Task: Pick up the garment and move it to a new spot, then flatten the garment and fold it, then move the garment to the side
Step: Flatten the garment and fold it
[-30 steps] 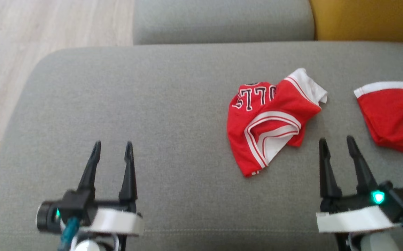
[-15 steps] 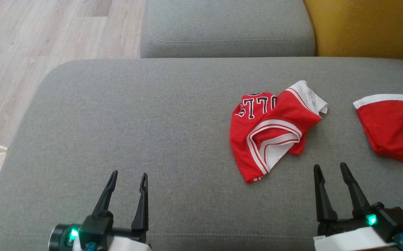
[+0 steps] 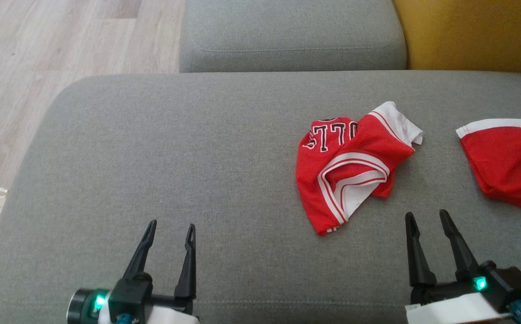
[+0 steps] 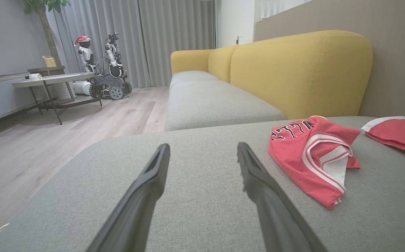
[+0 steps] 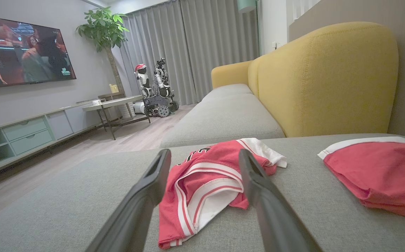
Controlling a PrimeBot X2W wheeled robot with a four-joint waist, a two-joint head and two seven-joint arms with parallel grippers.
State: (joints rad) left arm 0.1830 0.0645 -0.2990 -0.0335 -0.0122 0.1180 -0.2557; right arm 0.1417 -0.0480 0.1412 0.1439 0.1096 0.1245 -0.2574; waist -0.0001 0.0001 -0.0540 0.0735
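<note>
Rightward, garment (image 3: 355, 148) on grey cushion (image 3: 152, 148); wood floor (image 3: 39, 36) beyond.

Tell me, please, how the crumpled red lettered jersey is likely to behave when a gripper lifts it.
The jersey lies crumpled in soft folds, so it will probably hang limp when lifted. Its thin fabric looks light. A push would likely bunch it on the cushion.

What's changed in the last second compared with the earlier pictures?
The head camera tilted, shifting the whole picture. Beyond that, the left hand and the right hand drew back toward the robot, the left also sliding slightly right. Both stayed open and empty; the jersey stayed crumpled on the grey cushion, untouched.
</note>
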